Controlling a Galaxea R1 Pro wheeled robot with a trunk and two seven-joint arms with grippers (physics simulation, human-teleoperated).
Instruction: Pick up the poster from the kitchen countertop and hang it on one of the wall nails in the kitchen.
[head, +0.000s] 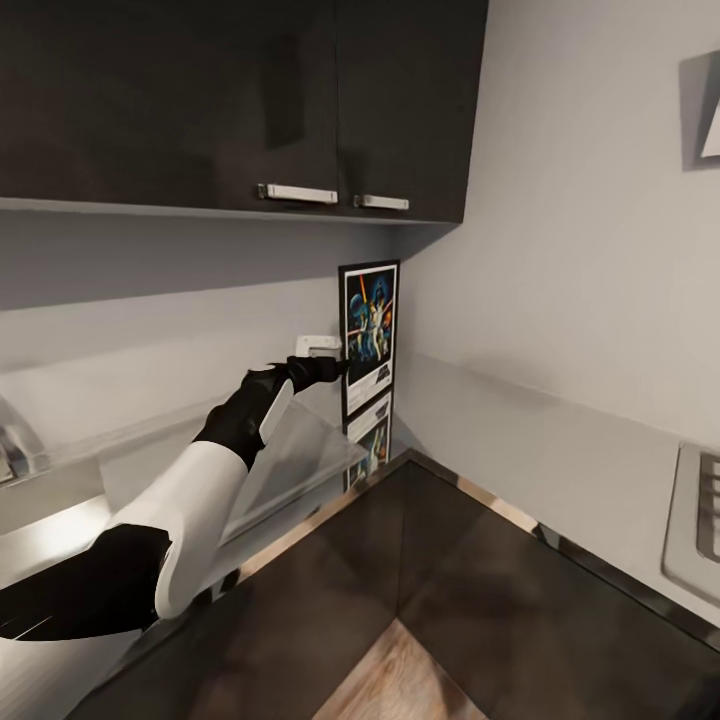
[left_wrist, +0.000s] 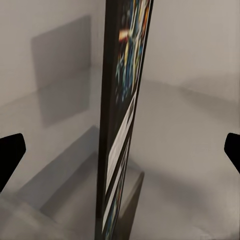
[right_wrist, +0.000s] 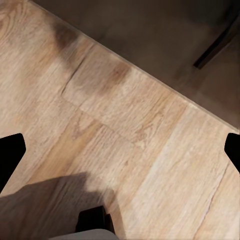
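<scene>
Grey glossy tabletop (head: 560, 450) runs in an L through the kitchen corner, with a shiny metal front edge above dark base cabinets (head: 420, 590). Dark wall cabinets (head: 240, 100) with pale bar handles fill the head view from ten to twelve o'clock, hung on a plain pale wall (head: 590, 230). A strip of wooden floor (head: 400, 680) shows at six o'clock, and the right wrist view looks down on the same pale wooden planks (right_wrist: 125, 130). At three to four o'clock the edge of a steel hob (head: 695, 520) sits in the tabletop, and a bit of tap metal (head: 15, 450) shows at nine o'clock. The left arm (head: 200, 490) reaches from seven o'clock towards the centre. The Star Wars poster (head: 370, 335) stands upright in the corner on the tabletop, just right of centre, its lower edge mirrored in the surface; the left wrist view meets it edge-on (left_wrist: 117, 120), between the fingertips but touching neither. The left tool (head: 325, 368) sits just beside the poster's left edge, its fingers (left_wrist: 11, 150) wide apart. The right tool (right_wrist: 120, 150) hangs over the floor, its black fingertips (right_wrist: 10, 152) likewise spread wide and holding nothing. A small white wall socket (head: 318, 345) sits just above the left tool.
</scene>
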